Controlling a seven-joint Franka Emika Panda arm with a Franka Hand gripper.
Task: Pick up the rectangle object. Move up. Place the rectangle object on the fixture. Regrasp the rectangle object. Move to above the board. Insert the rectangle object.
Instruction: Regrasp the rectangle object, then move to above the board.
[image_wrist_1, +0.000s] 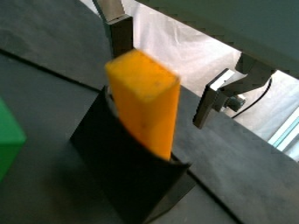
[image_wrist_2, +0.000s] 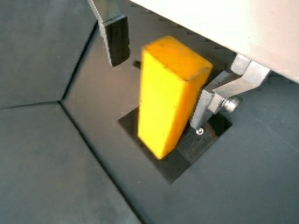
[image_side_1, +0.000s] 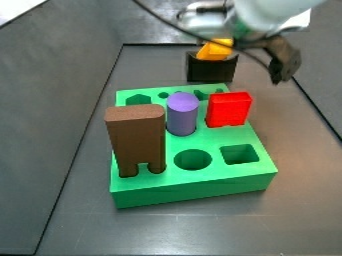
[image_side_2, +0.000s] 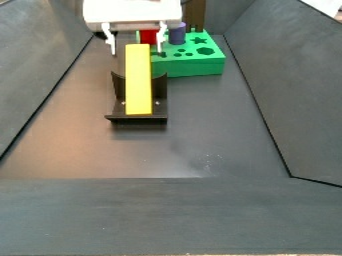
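Side views face oppositely; wrist views look down at gripper (image_wrist_2: 158, 57).

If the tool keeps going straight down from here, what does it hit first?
Likely the long yellow-orange rectangular bar leaning on the dark fixture: the open tool straddles the bar's top end, silver fingers apart from it.

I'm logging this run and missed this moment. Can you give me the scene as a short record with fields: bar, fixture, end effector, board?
bar: yellow-orange rectangle object, leaning on the fixture, not held
fixture: dark bracket on the floor, beside the board
end effector: open, fingers on either side of the bar's upper end, apart from it
board: green, carrying a brown block, a purple cylinder and a red cube; a round and a square hole show empty
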